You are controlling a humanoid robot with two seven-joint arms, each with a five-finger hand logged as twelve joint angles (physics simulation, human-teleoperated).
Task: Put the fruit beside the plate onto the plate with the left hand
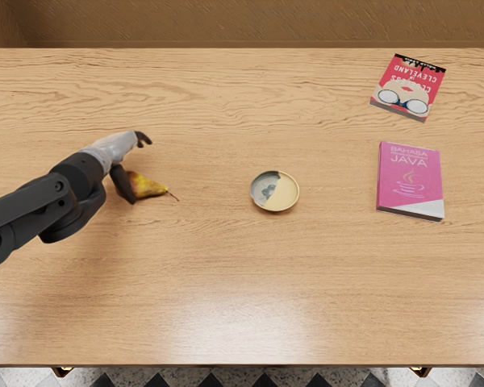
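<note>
One fruit, a yellow-brown pear (148,187), lies on the wooden table (226,306) well to the left of the single small round plate (274,191), not on it. The left hand (117,158) is over the pear's left end with fingers spread and not closed around it; one dark fingertip (123,185) touches the fruit. Two books lie far right: a pink one (410,179) reading "JAVA", and a red one (408,86) with "CLEVELAND" printed upside down.
</note>
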